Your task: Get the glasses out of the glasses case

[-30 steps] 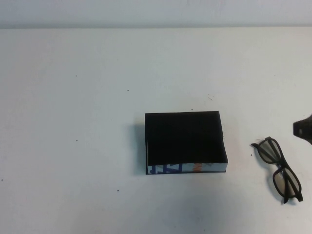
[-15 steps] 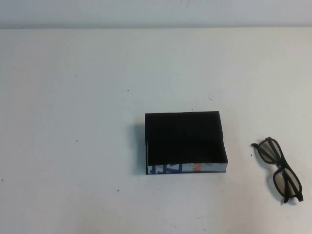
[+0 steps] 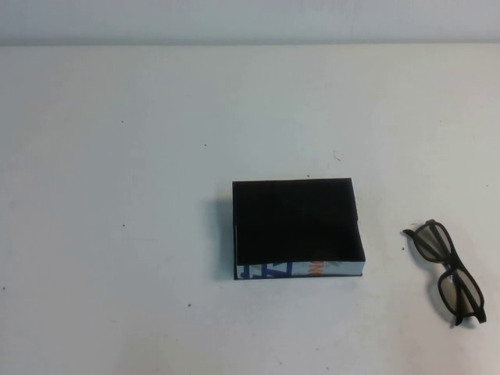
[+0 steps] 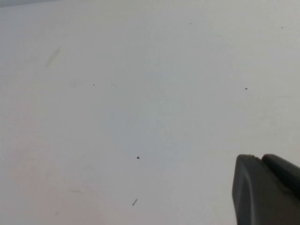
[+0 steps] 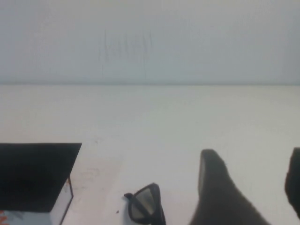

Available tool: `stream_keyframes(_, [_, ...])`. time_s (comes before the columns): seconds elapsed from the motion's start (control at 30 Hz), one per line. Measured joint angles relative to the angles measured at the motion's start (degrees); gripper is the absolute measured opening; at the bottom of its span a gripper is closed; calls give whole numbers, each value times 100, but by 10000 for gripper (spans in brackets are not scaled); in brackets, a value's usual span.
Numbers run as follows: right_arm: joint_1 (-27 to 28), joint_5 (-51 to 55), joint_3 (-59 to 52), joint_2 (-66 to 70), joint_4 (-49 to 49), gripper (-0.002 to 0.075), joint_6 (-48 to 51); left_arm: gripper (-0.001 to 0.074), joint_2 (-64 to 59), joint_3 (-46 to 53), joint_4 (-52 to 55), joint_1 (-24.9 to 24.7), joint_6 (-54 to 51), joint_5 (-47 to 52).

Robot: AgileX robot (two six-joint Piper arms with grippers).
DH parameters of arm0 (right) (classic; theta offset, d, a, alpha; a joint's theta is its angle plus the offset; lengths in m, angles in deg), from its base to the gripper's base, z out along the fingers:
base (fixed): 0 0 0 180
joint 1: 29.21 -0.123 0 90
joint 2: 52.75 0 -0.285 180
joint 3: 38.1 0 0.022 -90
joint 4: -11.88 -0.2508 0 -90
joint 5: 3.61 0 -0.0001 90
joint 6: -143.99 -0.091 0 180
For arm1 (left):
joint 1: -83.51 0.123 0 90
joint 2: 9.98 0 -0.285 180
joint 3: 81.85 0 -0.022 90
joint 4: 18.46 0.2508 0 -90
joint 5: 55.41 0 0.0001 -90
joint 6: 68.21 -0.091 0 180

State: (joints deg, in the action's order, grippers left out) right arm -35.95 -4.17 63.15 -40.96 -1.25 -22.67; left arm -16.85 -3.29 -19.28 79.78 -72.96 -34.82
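The dark brown-black plastic-framed glasses with greyish tinted lenses are lying on the white worktop, well apart from the shallow rectangular black-lined glasses case with its printed white side wall, on its right, so the removal looks done. They are likely light, stiff and slippery, with scratch-prone lenses; the bridge or a temple arm is probably the safest place to grip. The right tool is moving, well away from the glasses, its fingers standing wide apart and holding nothing. The left tool is showing only a dark corner above bare worktop; its fingers are closed.
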Motion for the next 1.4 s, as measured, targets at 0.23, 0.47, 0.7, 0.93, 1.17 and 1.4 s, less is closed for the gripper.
stream_keyframes(0.23, [237, 1410, 1, -425, 1210, 232, -1384, -4, 0, 0, 0, 0, 0, 0])
stream_keyframes(0.47, [339, 1821, -1, -441, 1246, 142, -1531, -4, 0, 0, 0, 0, 0, 0])
stream_keyframes(0.7, [339, 1840, -1, -441, 1174, 41, -1535, -4, 0, 0, 0, 0, 0, 0])
stream_keyframes(0.93, [339, 1840, -1, -441, 1076, -12, -1549, -4, 0, 0, 0, 0, 0, 0])
stream_keyframes(1.17, [339, 1840, -1, -441, 1064, -17, -1549, -4, 0, 0, 0, 0, 0, 0])
stream_keyframes(1.4, [339, 1840, -1, -441, 1064, -17, -1549, -4, 0, 0, 0, 0, 0, 0])
